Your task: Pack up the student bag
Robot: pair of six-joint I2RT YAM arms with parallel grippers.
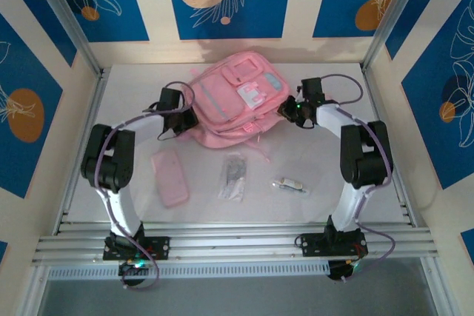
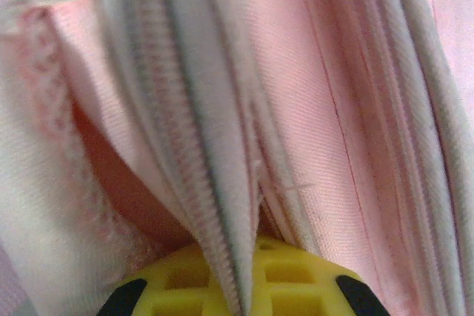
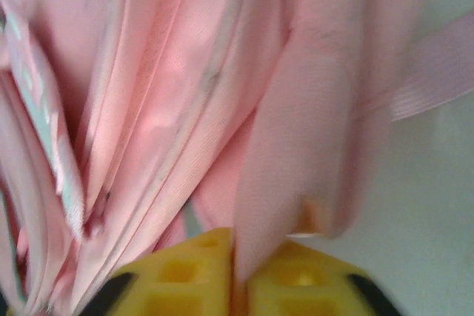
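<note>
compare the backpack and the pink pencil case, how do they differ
The backpack is far bigger than the pencil case. The backpack is bulky, with pockets and pale patches; the pencil case is flat and plain. The left gripper and right gripper each pinch the backpack's fabric, while the pencil case lies untouched on the table. Both are pink.

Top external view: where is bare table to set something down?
Free: the strip between the item row and the near rail; the far-left corner beside the student bag. Crowded: below the bag, where pencil case, clear packet and small white item lie.
</note>
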